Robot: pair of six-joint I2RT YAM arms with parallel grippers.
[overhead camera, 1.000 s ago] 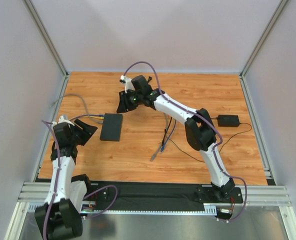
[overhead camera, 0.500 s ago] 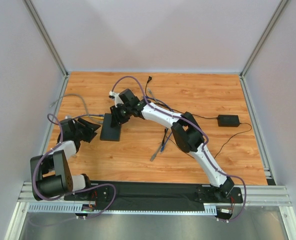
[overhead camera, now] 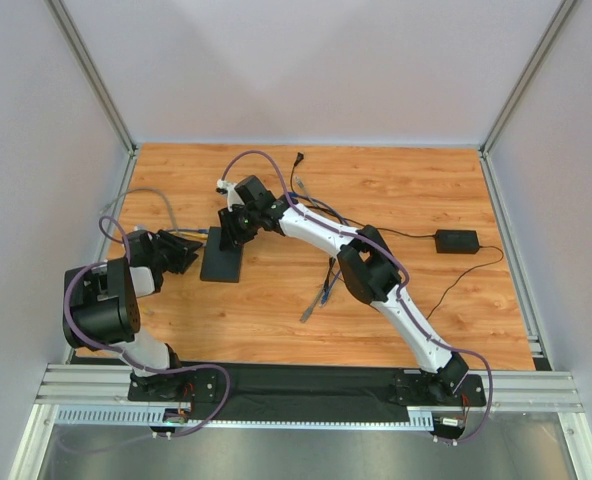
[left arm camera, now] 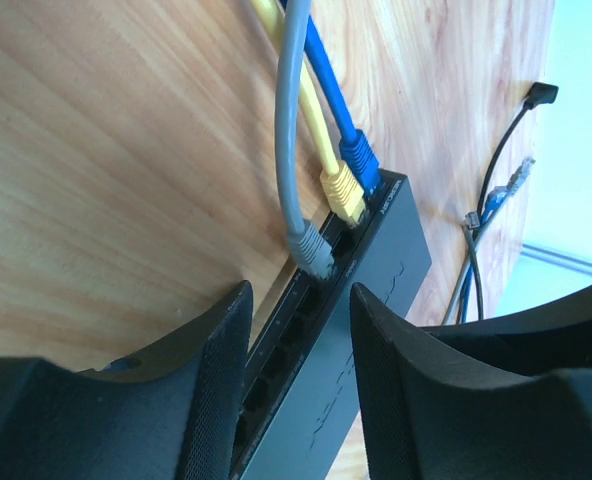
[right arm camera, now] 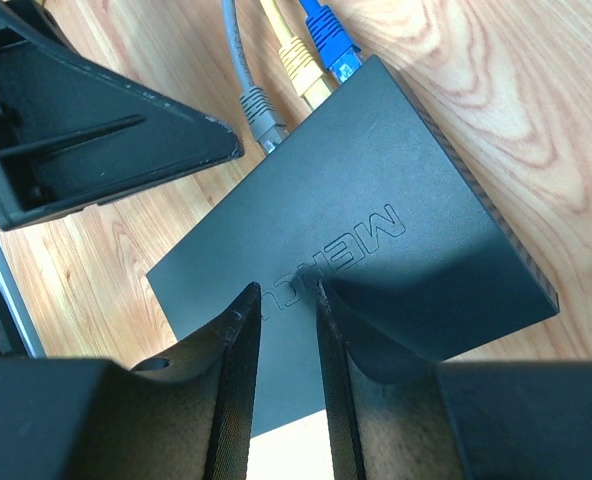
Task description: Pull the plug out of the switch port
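The switch point(overhead camera: 223, 256) is a flat black box on the wooden table, also in the left wrist view point(left arm camera: 381, 290) and the right wrist view point(right arm camera: 376, 200). Its port edge faces left. Three plugs sit in it: grey point(left arm camera: 314, 250), yellow point(left arm camera: 341, 192) and blue point(left arm camera: 361, 160), also visible as grey point(right arm camera: 258, 108), yellow point(right arm camera: 301, 62) and blue point(right arm camera: 328, 35). My left gripper point(overhead camera: 179, 250) point(left arm camera: 296, 300) is open, its fingers point(left arm camera: 216, 390) either side of the port edge, just short of the grey plug. My right gripper point(overhead camera: 234, 228) point(right arm camera: 284, 295) rests its tips on the switch's top, jaws narrowly apart and empty.
A small black adapter brick point(overhead camera: 456, 240) lies at the right with its thin cord. Loose cables point(overhead camera: 321, 285) lie mid-table under the right arm. The plugged cables run left toward the enclosure wall point(overhead camera: 111, 205). Metal frame posts edge the table.
My right gripper came down from the far side onto the switch's top. My left arm folded low and its gripper moved right, up to the port edge.
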